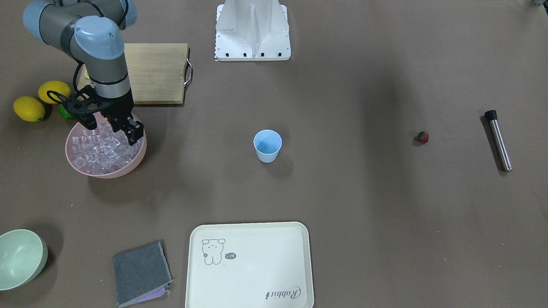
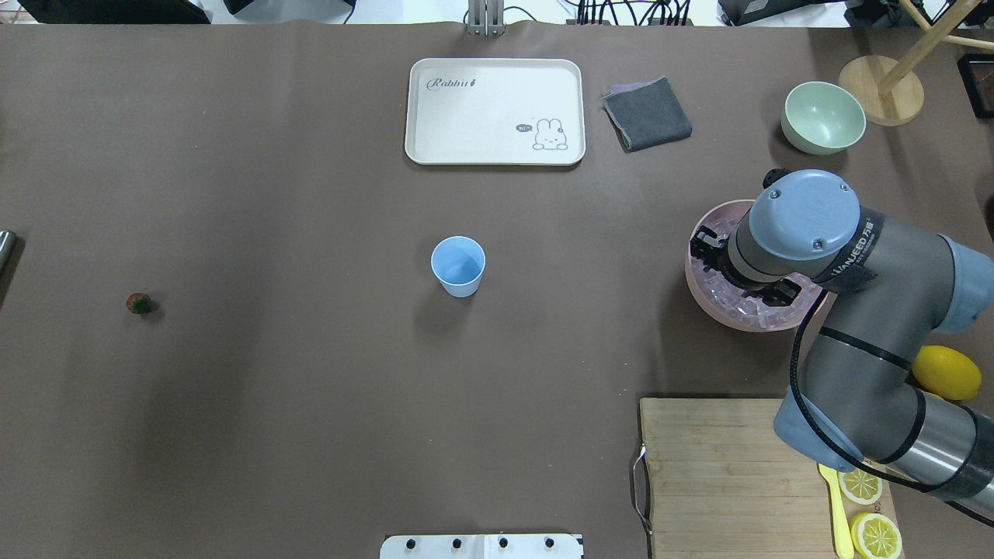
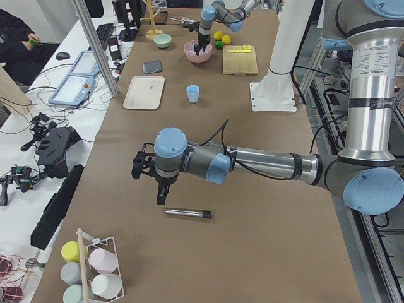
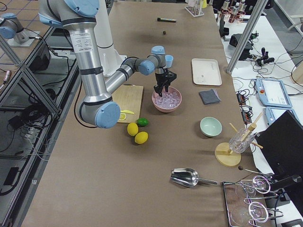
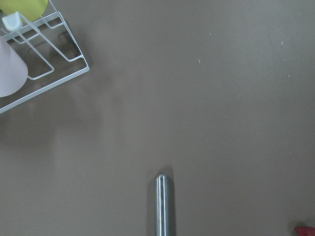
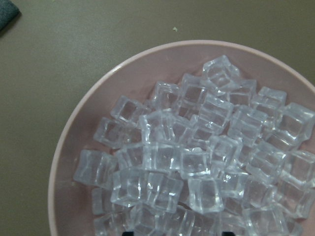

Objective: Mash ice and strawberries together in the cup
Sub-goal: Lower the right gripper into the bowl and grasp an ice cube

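Over pink bowl (image 1: 85, 170) of ice (image 1: 100, 152), right tool (image 1: 113, 130) spread wide, left tool (image 3: 154, 186) fully open, tray (image 1: 274, 256) lettered "Rabbit".

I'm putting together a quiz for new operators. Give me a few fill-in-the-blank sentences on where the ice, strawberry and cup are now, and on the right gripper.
1. The ice is piled in the ____ bowl.
2. The cup stands upright and is ____ inside.
3. The strawberry lies on the ____, well apart from the cup.
4. The right gripper hovers over the ice with its jaws ____.

Missing words: pink; empty; table; open.
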